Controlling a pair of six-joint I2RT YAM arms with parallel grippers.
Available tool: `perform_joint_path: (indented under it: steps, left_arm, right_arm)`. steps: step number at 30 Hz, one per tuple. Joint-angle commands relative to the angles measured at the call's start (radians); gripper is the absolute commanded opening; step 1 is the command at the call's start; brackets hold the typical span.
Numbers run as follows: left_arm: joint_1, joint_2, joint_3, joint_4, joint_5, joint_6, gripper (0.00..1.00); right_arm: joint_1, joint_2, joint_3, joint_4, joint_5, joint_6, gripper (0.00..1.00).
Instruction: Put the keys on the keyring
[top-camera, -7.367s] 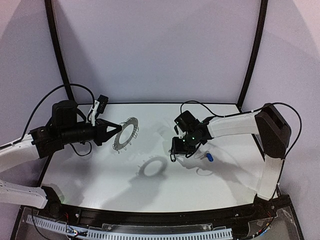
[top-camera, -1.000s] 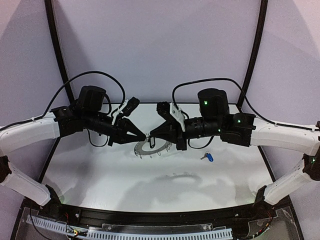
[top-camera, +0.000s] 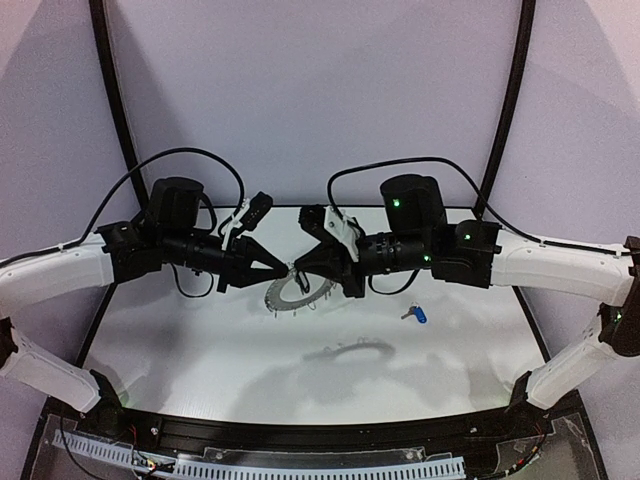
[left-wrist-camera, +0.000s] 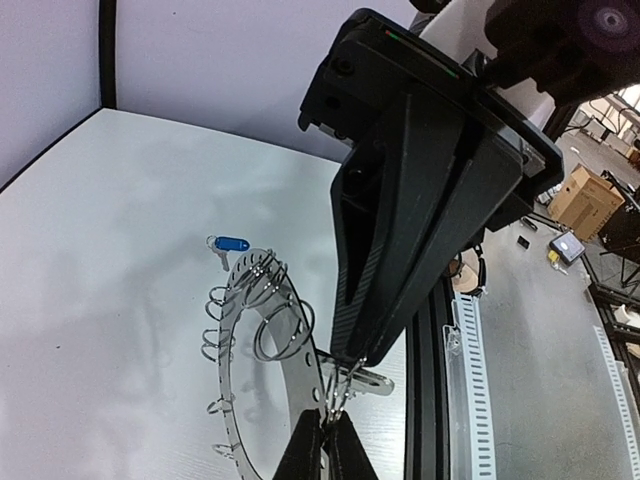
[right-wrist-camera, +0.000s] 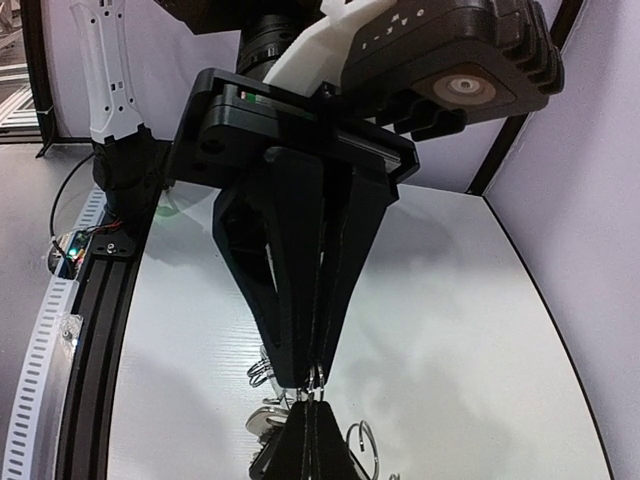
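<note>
The keyring (top-camera: 285, 297) is a flat dark grey ring with wire clips around its rim, and it hangs above the table between both arms. My left gripper (top-camera: 288, 270) is shut on a wire clip at the ring's rim (left-wrist-camera: 303, 362), and its fingertips (left-wrist-camera: 326, 414) pinch the wire. My right gripper (top-camera: 298, 268) meets it tip to tip and is shut on a silver key (left-wrist-camera: 374, 385), which lies against that same clip. In the right wrist view the key (right-wrist-camera: 266, 418) shows just left of my right gripper (right-wrist-camera: 308, 403). The key with the blue tag (top-camera: 417, 314) lies on the table.
The white table (top-camera: 200, 350) ends at a black rail along the near edge (top-camera: 330, 432). Black frame posts (top-camera: 112, 100) stand at the back corners. Cables loop above both wrists. Several free wire clips (left-wrist-camera: 225, 340) stick out from the ring's far rim.
Both arms have drifted a little to the left with the ring between them. The gripper tips have stayed together and shut. The blue-tagged key has not moved.
</note>
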Motion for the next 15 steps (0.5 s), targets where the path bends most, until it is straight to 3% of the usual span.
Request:
perform_joint_path:
  steps: [1,6,10,15]
  left_arm:
    - [-0.003,-0.044,0.005,0.165,-0.002,-0.042,0.01]
    - [-0.005,-0.044,-0.002,0.209,-0.096,-0.1,0.01]
    - [-0.005,-0.046,-0.016,0.258,-0.267,-0.158,0.01]
    - [-0.005,-0.038,-0.004,0.238,-0.378,-0.176,0.01]
  right_arm:
    - [0.022,0.024,-0.003,-0.006,-0.038,0.005,0.0]
    - [0.024,0.04,-0.022,0.124,0.044,0.104,0.0]
    - [0.027,0.075,-0.024,0.25,0.097,0.2,0.0]
    - [0.051,0.13,0.019,0.272,0.127,0.179,0.0]
